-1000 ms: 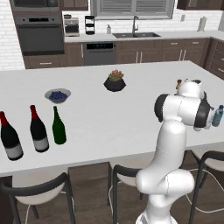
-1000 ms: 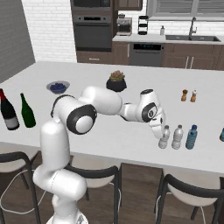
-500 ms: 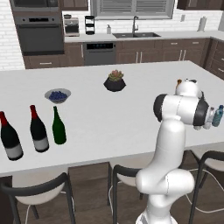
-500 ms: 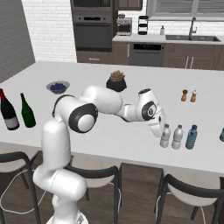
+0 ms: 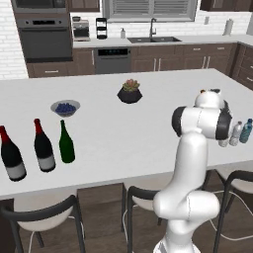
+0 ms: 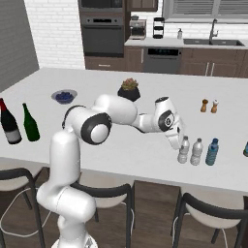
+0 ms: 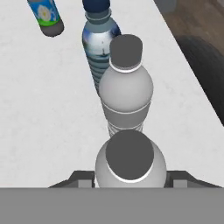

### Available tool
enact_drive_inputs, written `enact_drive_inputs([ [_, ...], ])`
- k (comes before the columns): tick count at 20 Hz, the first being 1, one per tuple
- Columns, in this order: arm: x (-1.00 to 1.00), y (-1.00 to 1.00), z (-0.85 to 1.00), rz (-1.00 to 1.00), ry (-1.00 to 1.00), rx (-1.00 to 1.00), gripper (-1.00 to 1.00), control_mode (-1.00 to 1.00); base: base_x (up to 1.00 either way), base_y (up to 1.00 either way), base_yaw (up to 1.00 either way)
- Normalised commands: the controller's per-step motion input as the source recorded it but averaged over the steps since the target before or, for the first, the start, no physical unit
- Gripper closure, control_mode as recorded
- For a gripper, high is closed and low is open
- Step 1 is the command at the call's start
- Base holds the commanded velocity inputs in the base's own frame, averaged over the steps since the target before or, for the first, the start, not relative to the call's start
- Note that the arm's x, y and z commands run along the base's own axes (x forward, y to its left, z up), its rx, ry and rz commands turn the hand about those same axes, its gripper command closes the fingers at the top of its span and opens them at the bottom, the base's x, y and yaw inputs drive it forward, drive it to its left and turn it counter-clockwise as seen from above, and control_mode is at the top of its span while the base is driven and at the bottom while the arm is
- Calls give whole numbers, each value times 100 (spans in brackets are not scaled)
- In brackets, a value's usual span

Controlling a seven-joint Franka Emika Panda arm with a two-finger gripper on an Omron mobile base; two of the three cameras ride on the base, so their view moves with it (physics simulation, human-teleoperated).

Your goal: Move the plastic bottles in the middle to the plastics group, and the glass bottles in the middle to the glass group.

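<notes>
In the left base view, the white tabletop point(image 5: 128, 128) is seen with two large black wine bottles with red foil tops and grey-white labels point(image 5: 27, 150) standing upright near its front left edge. A plain dark-green glass bottle with a long slim neck point(image 5: 65, 143) is set just beside them, on their right. A small blue-grey bowl of dark berries point(image 5: 65, 107) and a black pot holding a reddish-green plant point(image 5: 130, 92) are placed further back, toward the middle. Near the front right edge, a teal-blue tinted small bottle point(image 5: 245, 131) is seen past the white arm.

In the right base view, two small clear plastic water bottles with dark grey caps and pale labels point(image 6: 190, 150) are lined up near the front right edge, with the teal-blue bottle next to them on the right. The pincer point(image 6: 177, 141) is lowered at the leftmost clear bottle. Two small shakers point(image 6: 209, 106) are set further back.

In the hand view, the nearest clear bottle is framed between the two dark fingertips point(image 7: 81, 178), its dark grey cap and rounded shoulders uppermost; the jaws stand on either side of it, but whether they press on it cannot be told. The second clear bottle and the teal-blue one are lined up behind it, and a further bottle with a flowered label point(image 7: 46, 15) stands at the upper left.
</notes>
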Motion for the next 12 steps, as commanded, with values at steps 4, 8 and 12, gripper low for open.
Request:
enact_drive_inputs([
  [4, 0, 0, -13, 0, 0, 0, 100, -100, 0, 0, 0],
  [8, -19, 0, 0, 0, -3, 0, 100, -100, 0, 0, 0],
  [12, -5, 0, 0, 0, -1, 0, -100, -100, 0, 0, 0],
])
